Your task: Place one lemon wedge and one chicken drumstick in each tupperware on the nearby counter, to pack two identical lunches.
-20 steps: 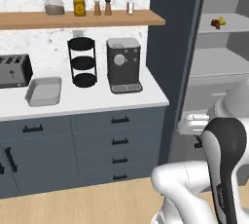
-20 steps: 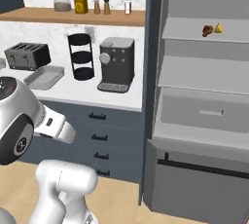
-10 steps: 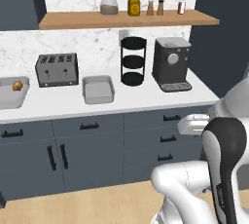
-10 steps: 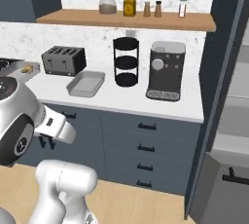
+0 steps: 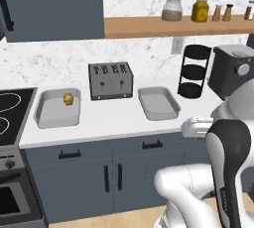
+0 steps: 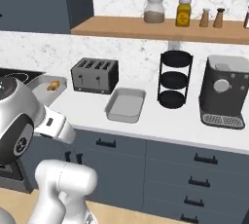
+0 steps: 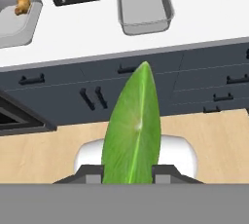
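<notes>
Swinging further left since the earlier frames, with both base views now taking in the stove edge and a second tray, where a second ago the open fridge shelves were filling the right side. Holding the arm folded in close over the base, elbow high, hand tucked low in front of the cabinet drawers. Pinching the green lemon wedge (image 7: 133, 130) in the gripper (image 7: 129, 173), jaws drawn in narrow against its two sides, pointed tip sticking straight out ahead of the fingers (image 7: 91, 173). Looking down past the wedge at the wooden floor and the drawer fronts. Sitting on the white counter (image 5: 114, 118): one tupperware (image 5: 158, 102) just right of the toaster (image 5: 110, 80), bare inside; the other tupperware (image 5: 57, 109) left of the toaster, beside the stove, carrying the golden chicken drumstick (image 5: 68, 98) near its back wall. Standing further right: a black tiered rack (image 5: 194, 71) and a coffee machine (image 5: 232, 70).
</notes>
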You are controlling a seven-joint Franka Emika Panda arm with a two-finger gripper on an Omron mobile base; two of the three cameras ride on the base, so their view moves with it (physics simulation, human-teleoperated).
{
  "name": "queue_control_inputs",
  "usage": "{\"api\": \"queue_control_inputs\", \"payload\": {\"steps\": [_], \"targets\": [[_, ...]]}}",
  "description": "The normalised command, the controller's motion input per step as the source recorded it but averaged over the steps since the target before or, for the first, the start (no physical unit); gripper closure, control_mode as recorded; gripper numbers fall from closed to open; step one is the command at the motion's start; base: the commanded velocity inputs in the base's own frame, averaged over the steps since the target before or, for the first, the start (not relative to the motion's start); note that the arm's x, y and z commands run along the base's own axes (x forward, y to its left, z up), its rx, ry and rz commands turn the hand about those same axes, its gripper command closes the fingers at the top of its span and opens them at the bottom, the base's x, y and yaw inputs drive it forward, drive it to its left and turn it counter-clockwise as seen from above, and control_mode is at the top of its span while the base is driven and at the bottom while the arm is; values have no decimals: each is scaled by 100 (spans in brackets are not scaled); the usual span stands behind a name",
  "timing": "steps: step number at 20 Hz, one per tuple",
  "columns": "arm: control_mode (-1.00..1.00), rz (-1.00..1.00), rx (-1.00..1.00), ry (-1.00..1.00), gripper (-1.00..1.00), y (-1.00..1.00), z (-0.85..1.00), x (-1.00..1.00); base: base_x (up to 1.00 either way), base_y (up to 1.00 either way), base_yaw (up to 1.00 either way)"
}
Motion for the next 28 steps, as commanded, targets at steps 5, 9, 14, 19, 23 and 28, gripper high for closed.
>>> {"api": "queue_control_inputs", "payload": {"steps": [5,9,14,19,23,28], "targets": [[100,0,0,0,100,0,0,0,66,73,0],[100,0,0,0,100,0,0,0,47,60,0],[100,0,0,0,100,0,0,0,46,58,0],[100,0,0,0,100,0,0,0,51,60,0],[100,0,0,0,100,0,0,0,44,60,0],[100,0,0,0,100,0,0,0,40,52,0]]}}
